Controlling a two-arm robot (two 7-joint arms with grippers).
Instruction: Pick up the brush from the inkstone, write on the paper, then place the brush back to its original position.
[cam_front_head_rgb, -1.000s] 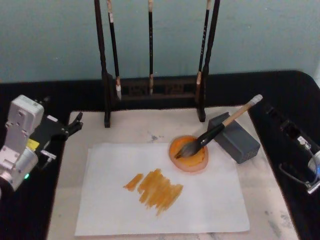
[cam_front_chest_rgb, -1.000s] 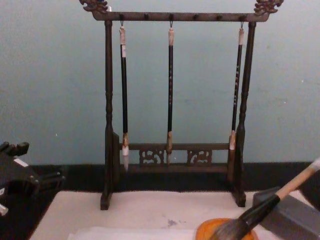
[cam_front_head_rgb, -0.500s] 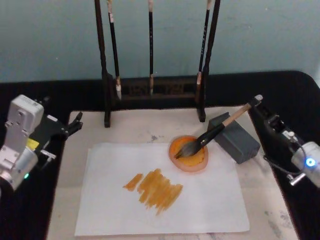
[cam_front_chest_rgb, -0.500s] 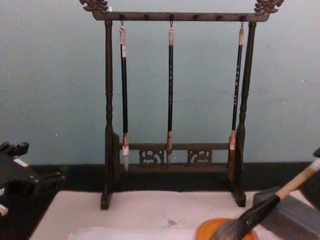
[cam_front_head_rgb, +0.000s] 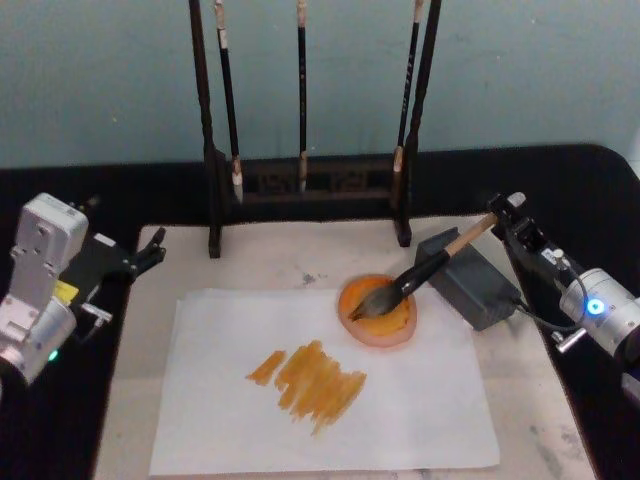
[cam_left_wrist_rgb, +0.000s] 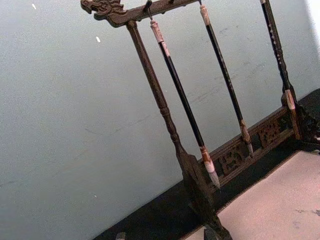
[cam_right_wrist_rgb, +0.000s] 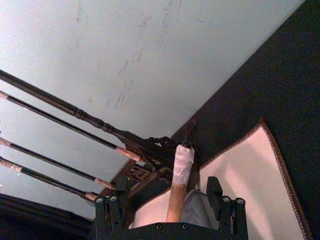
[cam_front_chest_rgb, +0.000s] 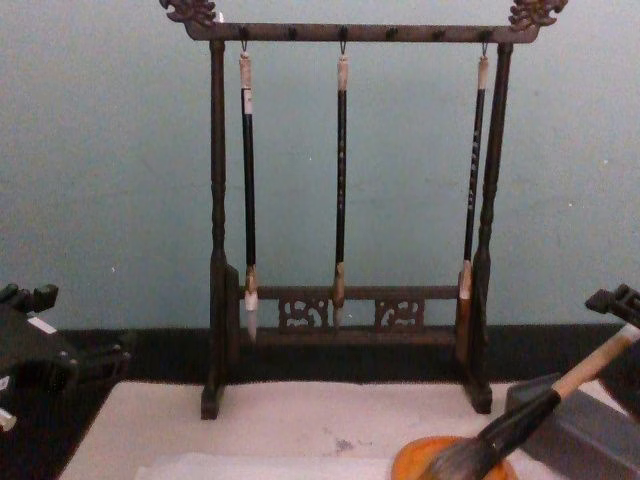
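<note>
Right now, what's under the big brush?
The brush lies with bristles in the orange dish and handle on the grey block. The dish floor beneath the bristles is hidden.

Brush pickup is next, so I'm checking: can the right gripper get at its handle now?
Probably yes: the right gripper straddles the brush at its white-wrapped top, fingers open, nothing between.

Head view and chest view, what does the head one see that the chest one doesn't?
The head view adds the orange strokes painted on the paper, seen from above. The chest view adds the rack's carved top bar, where the three thin brushes hang. Both share the brush, bristles in the orange dish and handle across the grey block, the right gripper open around its top end, and the left gripper parked at the left.
</note>
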